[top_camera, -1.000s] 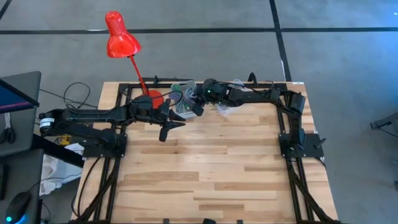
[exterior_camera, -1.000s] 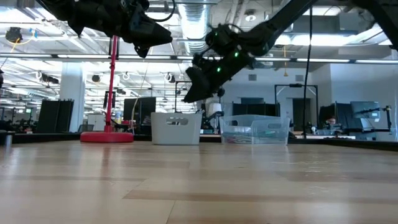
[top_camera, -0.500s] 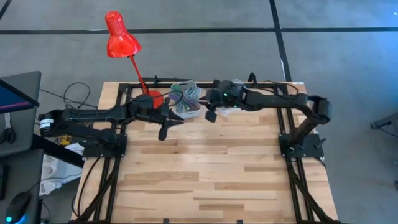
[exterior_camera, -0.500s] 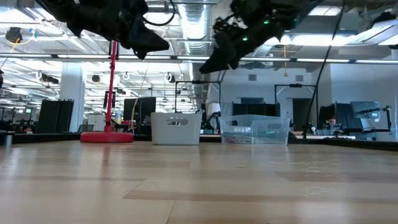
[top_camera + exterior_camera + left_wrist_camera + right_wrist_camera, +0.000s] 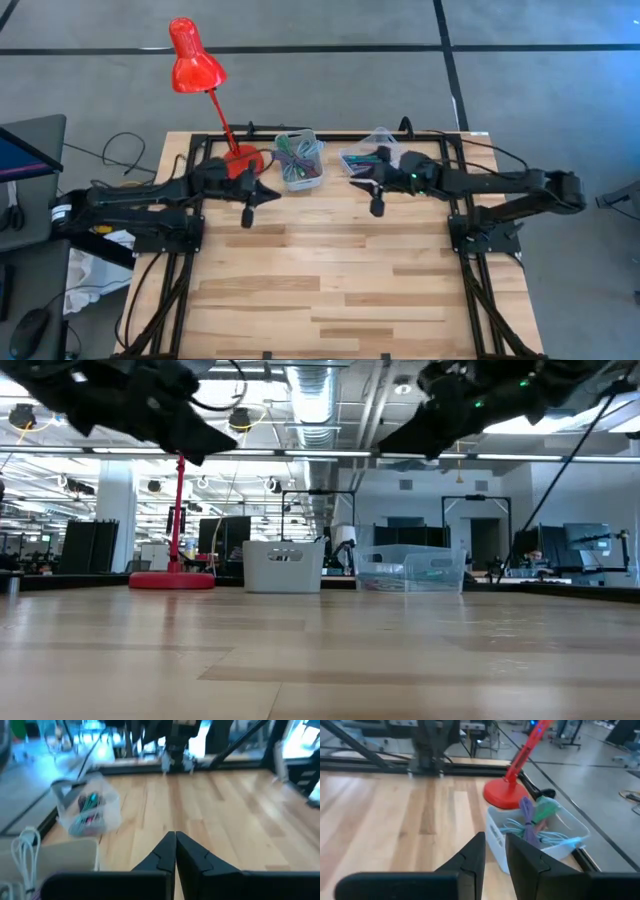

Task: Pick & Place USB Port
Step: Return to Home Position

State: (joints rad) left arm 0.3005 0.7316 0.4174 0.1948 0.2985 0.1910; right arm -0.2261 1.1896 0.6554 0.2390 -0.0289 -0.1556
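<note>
High view: left tool (image 5: 247, 214) together, right tool (image 5: 377, 208) slightly apart, both above open tabletop (image 5: 330, 262).

We counted two grippers, the left gripper (image 5: 248, 208) and the right gripper (image 5: 377, 205); one gray bin (image 5: 283, 567) holding cables (image 5: 530, 820) in three colours, one clear bin (image 5: 410, 568), one red lamp (image 5: 195, 58) and one table (image 5: 330, 270).

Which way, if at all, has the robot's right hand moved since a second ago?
Yes. In the high view the right hand has drawn back from over the gray bin toward the table's right side, and is now clear of it.
</note>
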